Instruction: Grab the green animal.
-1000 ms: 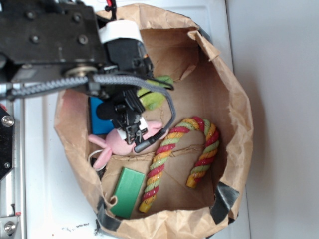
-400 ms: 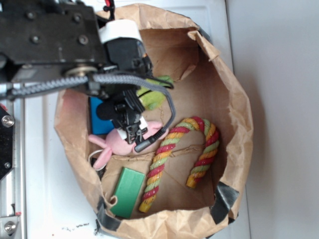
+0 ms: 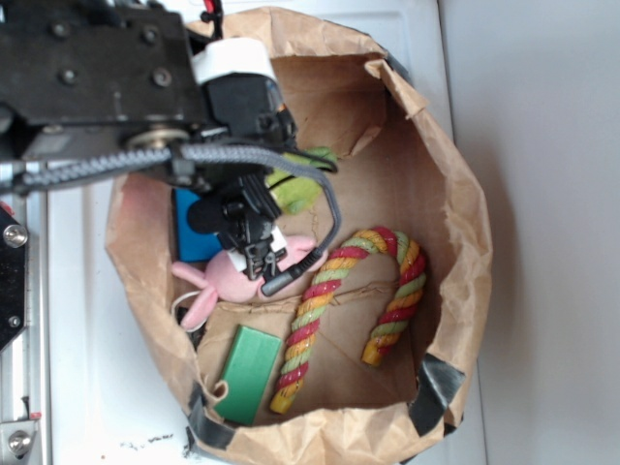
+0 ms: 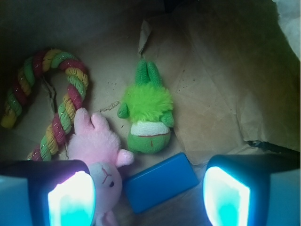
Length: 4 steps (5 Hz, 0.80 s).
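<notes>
Two fingers (image 4: 70, 197) spread wide, gripper (image 4: 148, 197) empty, hovering inside bag (image 3: 455, 194). Frog (image 4: 146, 113) lies on bag floor, beside bunny (image 4: 101, 150), just above blue block (image 4: 160, 181), near rope (image 4: 61, 103).

the exterior view was evenly and brightly lit, with soft shadow inside the paper bag (image 3: 455, 242) and slight softness overall. the wrist view was dim and dark toward its upper corners. the gripper (image 4: 149, 200) fingers (image 4: 70, 200) glowed overexposed cyan and were blurred. the green animal (image 4: 146, 113) appeared reasonably sharp and saturated.
</notes>
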{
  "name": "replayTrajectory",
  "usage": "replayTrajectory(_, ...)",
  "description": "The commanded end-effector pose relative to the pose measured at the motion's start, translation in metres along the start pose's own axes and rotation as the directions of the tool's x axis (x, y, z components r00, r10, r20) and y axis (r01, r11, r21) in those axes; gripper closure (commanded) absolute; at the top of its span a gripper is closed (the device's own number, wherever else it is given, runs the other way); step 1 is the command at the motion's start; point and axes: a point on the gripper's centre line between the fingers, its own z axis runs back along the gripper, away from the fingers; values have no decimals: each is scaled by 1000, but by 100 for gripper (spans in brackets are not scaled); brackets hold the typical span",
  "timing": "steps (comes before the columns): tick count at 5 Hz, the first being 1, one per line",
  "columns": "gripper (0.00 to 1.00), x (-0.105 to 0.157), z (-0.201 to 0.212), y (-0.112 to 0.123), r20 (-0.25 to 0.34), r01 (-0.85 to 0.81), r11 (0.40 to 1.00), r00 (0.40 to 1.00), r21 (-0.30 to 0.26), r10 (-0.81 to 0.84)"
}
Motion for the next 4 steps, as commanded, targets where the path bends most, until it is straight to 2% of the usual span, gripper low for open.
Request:
replayTrajectory(1,0,26,-3,-5,42,-9,1000,999,1,9)
replayTrajectory(2,0,38,-13,-4,77,-14,1000,997,0,14)
replayTrajectory(4,0,44,-19,-3,105,-12,1000,994,-6,12)
